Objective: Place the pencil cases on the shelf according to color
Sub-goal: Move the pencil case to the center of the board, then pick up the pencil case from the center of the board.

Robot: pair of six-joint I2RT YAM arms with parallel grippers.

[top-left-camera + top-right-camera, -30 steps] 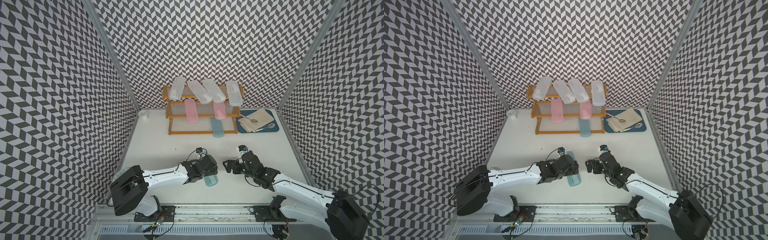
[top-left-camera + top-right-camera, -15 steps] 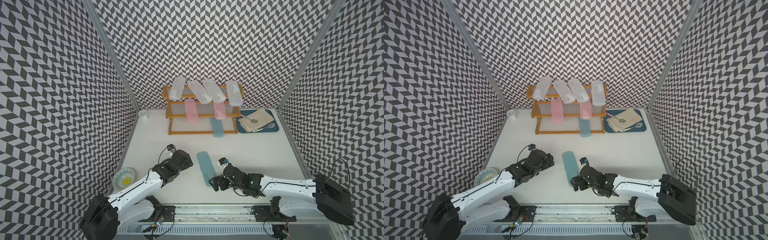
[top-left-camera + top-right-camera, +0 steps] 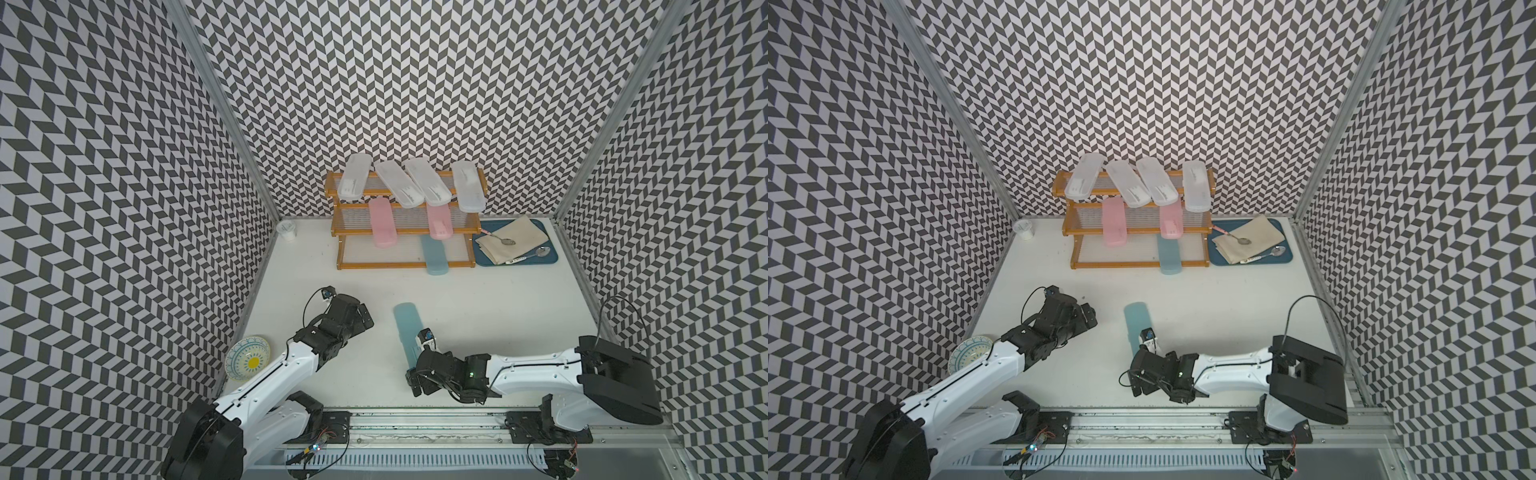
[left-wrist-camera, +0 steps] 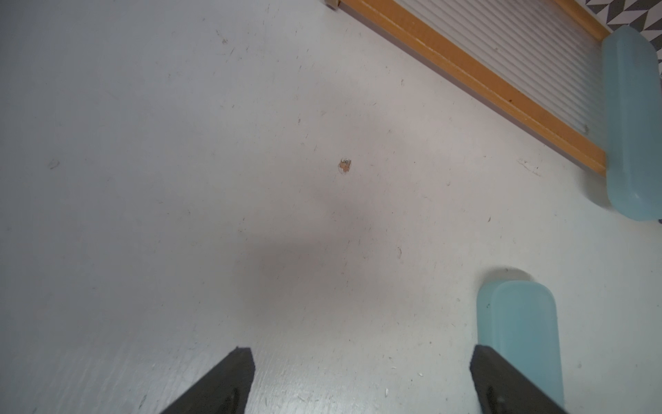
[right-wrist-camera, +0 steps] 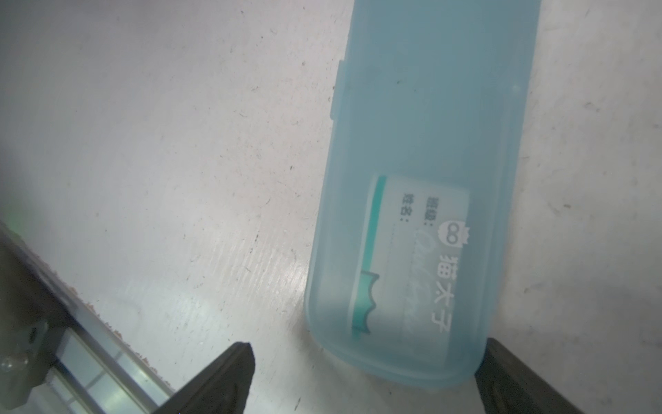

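**Item:** loose teal case point(image 3: 406, 328).
**Location:** it lies flat on the surface point(image 3: 498, 316) near the front edge, well apart from the shelf point(image 3: 399, 266). I log it as the one case not yet shelved.

**Shelf contents:**
- Top tier: four white cases point(image 3: 428, 183).
- Middle tier: two pink cases point(image 3: 382, 222).
- Bottom tier: one shelved teal case point(image 3: 434, 255), with its front end overhanging the rail.

I judge the loose one belongs on the bottom tier beside its twin.

**Right gripper** point(image 5: 369, 347): the jaws are spread wide and straddle the loose case's near rounded end. It grips nothing, and I cannot tell whether a finger touches the plastic.
**Left gripper** point(image 4: 358, 358): the jaws are wide and empty, over bare surface just beside the case's far end.

**Handling (my estimate):** the case looks light and hollow, made of stiff thin plastic. It is smooth, so probably slippery, and the lid could spring if squeezed hard. I would take hold across the narrow width, nearer mid-length than the end, so it does not pivot.

**View notes:**
- The right wrist view alone shows the printed label point(image 5: 415, 251) and a small side tab point(image 5: 338, 89).
- Both top views show every tier and both arms, but the right arm hides the case's near end there.
- The left wrist view takes in both teal cases and the bottom rail, and none of the upper tiers.
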